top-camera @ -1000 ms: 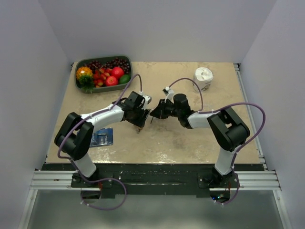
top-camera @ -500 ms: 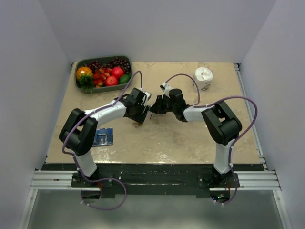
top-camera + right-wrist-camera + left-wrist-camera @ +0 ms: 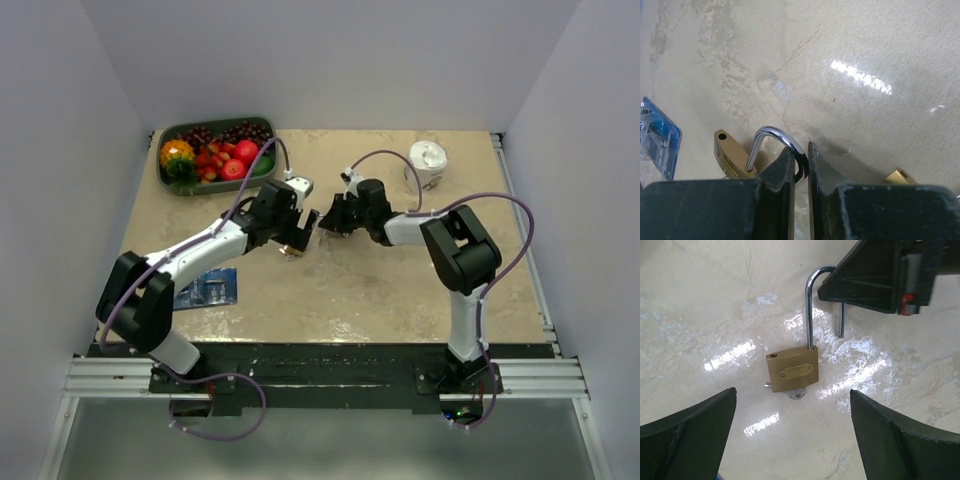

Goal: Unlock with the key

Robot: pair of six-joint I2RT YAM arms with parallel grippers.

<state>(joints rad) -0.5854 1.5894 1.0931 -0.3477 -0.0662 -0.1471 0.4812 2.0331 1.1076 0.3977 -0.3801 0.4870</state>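
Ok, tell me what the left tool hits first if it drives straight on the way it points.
Most likely the brass padlock, which lies on the table between the left tool's open fingers; depth is hard to judge.

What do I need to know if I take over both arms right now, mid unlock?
Left gripper: fingers wide open, holding nothing, poised over the rectangular brass padlock.
Right gripper: shut on the padlock's curved steel shackle, near its bend.
Small silvery metal key: at the underside of the padlock body, apparently in the keyhole.
Done: the shackle's free leg is out and its hole in the body is empty, so the lock looks open.
Left: probably only setting the padlock down and releasing it; pull the key if wanted.
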